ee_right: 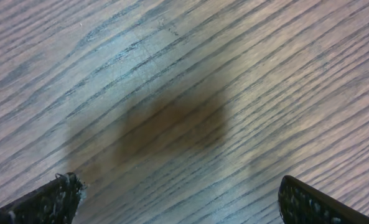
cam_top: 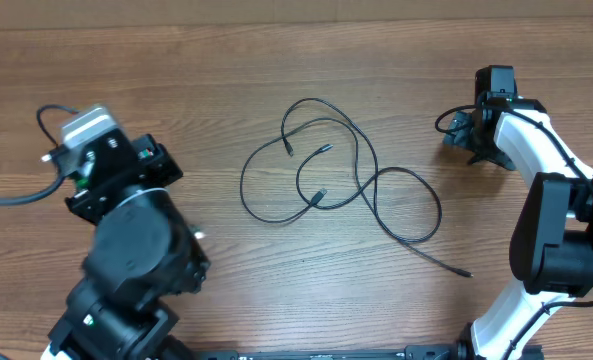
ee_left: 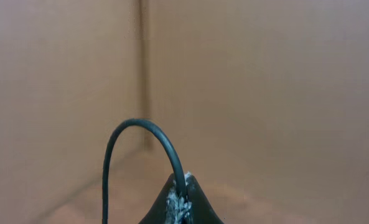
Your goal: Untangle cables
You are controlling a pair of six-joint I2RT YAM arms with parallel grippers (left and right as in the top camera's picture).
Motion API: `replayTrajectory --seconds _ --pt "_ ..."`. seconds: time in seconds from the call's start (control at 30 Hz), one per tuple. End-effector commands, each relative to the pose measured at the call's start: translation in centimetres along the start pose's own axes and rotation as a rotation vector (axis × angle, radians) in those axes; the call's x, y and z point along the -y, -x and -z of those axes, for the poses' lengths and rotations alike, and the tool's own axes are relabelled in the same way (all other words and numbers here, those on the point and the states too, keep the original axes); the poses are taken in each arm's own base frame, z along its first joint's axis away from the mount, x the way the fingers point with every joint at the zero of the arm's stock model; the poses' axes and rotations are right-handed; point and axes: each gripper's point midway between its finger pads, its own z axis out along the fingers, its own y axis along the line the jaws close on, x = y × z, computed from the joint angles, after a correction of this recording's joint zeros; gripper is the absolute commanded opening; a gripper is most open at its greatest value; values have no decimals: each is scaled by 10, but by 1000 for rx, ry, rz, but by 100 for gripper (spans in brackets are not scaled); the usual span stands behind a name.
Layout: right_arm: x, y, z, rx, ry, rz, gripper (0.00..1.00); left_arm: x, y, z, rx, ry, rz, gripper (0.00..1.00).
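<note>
The cables point(cam_top: 319, 196) lie in the middle of the wooden table as thin black cords in loose overlapping loops. Small plugs point(cam_top: 289, 148) sit inside the loops, and one tail ends at the right front point(cam_top: 466, 272). My right gripper point(cam_top: 468, 140) hovers to the right of them, apart from the loops. It is open, and in the right wrist view only bare wood shows between its fingertips point(ee_right: 179, 190). My left gripper point(ee_left: 183, 196) is shut and points at a brown wall, away from the cables on the table. A thin black cable point(ee_left: 140, 122) it holds arches up from its tips.
The left arm point(cam_top: 126, 230) is folded up at the table's left side, with its thick cable point(cam_top: 16, 195) trailing off the left edge. The right arm's base point(cam_top: 556, 250) stands at the right front. A brown wall runs along the table's far edge.
</note>
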Motion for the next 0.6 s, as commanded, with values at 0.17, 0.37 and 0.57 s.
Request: replayTrajectory --seconds 0.17,0.37,0.57 --pt "0 4 8 24 4 -1 100 -4 -63 -25 -118 184 -138 6" --pt "0 4 8 24 4 -1 100 11 -148 -60 -401 135 -182 6" --pt "0 4 8 24 4 -1 100 19 -229 -79 -749 42 -176 5"
